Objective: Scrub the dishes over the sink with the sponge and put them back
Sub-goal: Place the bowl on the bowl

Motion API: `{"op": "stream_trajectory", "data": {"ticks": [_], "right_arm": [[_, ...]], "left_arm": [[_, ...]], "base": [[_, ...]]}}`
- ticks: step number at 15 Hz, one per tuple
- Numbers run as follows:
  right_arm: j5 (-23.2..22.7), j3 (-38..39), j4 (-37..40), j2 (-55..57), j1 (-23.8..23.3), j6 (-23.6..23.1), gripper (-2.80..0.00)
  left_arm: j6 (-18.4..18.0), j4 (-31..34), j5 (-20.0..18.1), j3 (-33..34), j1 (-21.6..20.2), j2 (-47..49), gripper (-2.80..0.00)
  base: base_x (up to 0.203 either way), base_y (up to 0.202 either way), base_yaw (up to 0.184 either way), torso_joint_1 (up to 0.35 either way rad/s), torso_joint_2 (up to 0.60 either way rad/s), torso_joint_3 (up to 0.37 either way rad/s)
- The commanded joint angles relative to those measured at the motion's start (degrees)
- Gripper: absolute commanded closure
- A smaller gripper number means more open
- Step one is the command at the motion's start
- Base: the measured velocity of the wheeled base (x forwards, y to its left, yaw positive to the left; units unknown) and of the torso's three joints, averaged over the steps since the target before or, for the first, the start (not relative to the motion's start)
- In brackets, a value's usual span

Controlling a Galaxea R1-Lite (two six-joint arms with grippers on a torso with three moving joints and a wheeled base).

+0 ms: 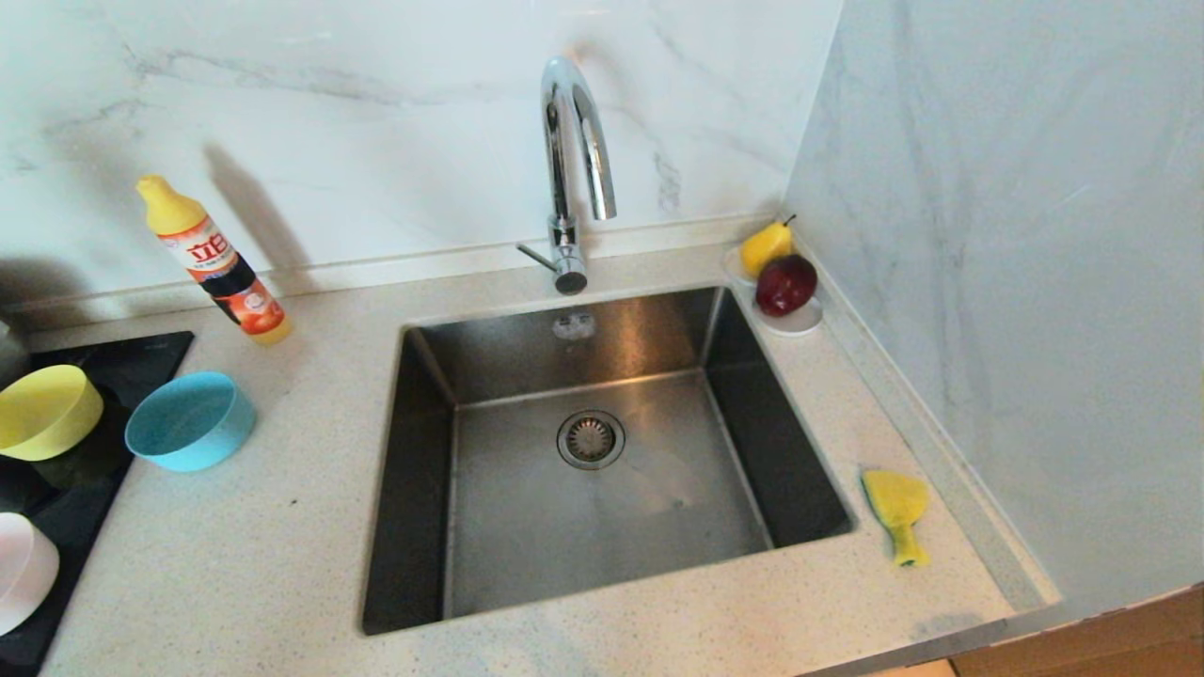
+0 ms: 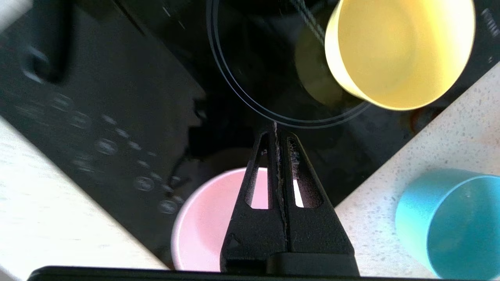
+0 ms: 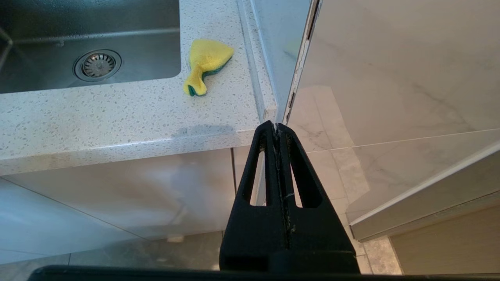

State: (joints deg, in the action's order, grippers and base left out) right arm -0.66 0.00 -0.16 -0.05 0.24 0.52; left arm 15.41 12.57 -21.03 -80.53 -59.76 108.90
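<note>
Three bowls stand at the left of the counter: a yellow bowl [image 1: 45,412] [image 2: 398,52] and a pale pink bowl [image 1: 23,569] [image 2: 207,222] on the black cooktop [image 1: 85,508], and a light blue bowl [image 1: 191,420] [image 2: 453,222] on the counter beside it. My left gripper [image 2: 275,127] hangs shut and empty above the cooktop, over the pink bowl, between the bowls. The yellow sponge [image 1: 896,509] [image 3: 205,64] lies on the counter right of the steel sink [image 1: 602,451]. My right gripper [image 3: 276,125] is shut and empty, parked higher than the counter, just past its front edge.
A chrome tap [image 1: 574,169] rises behind the sink. A detergent bottle [image 1: 214,261] leans at the back left. A white saucer [image 1: 795,322] with a pear [image 1: 767,246] and a red apple [image 1: 786,284] sits in the back right corner by the marble wall [image 1: 1016,282].
</note>
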Motion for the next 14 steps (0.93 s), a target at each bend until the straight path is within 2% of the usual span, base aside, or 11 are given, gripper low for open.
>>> {"op": "stream_trajectory", "data": {"ticks": [1, 4, 5, 6, 9, 14], "right_arm": [[0.0, 0.0, 0.0, 0.0, 0.0, 0.0, 0.00], [0.0, 0.0, 0.0, 0.0, 0.0, 0.0, 0.00], [0.0, 0.0, 0.0, 0.0, 0.0, 0.0, 0.00], [0.0, 0.0, 0.0, 0.0, 0.0, 0.0, 0.00], [0.0, 0.0, 0.0, 0.0, 0.0, 0.0, 0.00], [0.0, 0.0, 0.0, 0.0, 0.0, 0.0, 0.00]], "left_arm": [[2.3, 0.1, -0.1, 0.2, 1.5, 2.0, 0.00], [3.3, -0.1, 0.2, 0.5, 3.6, 2.3, 0.00], [5.0, -0.1, 0.8, -0.1, 4.2, 2.3, 0.00], [7.3, -0.2, 2.4, -1.0, 5.0, 2.3, -2.80], [13.4, -0.2, 3.4, -4.1, 5.7, 3.0, -2.80], [15.1, -0.5, 3.7, -5.4, 5.6, 7.9, -2.80]], "base": [[0.000, 0.000, 0.000, 0.000, 0.00, 0.000], [0.000, 0.000, 0.000, 0.000, 0.00, 0.000], [0.000, 0.000, 0.000, 0.000, 0.00, 0.000], [0.000, 0.000, 0.000, 0.000, 0.00, 0.000], [0.000, 0.000, 0.000, 0.000, 0.00, 0.000], [0.000, 0.000, 0.000, 0.000, 0.00, 0.000]]}}
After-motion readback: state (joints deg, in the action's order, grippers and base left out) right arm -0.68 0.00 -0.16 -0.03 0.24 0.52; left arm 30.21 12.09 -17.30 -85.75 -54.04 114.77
